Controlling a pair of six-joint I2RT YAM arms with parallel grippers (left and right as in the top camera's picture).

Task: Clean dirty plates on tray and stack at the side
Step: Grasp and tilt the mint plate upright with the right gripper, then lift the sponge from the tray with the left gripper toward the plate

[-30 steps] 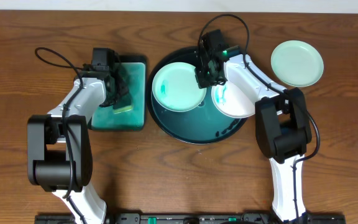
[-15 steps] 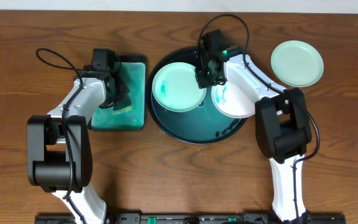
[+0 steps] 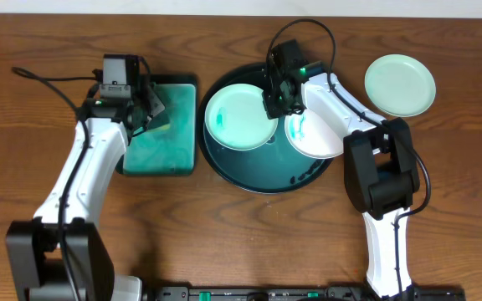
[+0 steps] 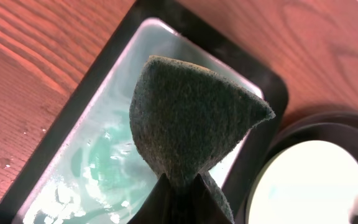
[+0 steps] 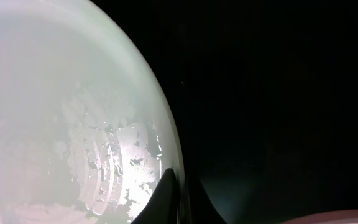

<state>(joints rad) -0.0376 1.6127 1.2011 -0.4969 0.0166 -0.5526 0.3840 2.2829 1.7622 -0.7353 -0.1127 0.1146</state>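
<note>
A pale mint plate [image 3: 239, 117] sits tilted in the left half of the round black-rimmed tray [image 3: 258, 180]. My right gripper [image 3: 276, 99] is shut on that plate's right rim; in the right wrist view the fingertips [image 5: 169, 186] pinch the wet edge of the plate [image 5: 61, 124]. A white plate [image 3: 312, 135] with a teal smear leans on the tray's right side. Another mint plate [image 3: 400, 85] lies on the wooden table to the right. My left gripper [image 3: 147, 110] is shut on a dark green sponge [image 4: 191, 124], held above soapy water.
A rectangular teal tray [image 3: 161, 155] with foamy water [image 4: 98, 168] lies left of the round tray, close to its rim. Bare wood-grain tabletop [image 3: 442, 184] spreads right of the round tray and along the front.
The left gripper shut on the sponge and lifted it off the rectangular tray, rising straight up. The right gripper and its plate stayed put.
</note>
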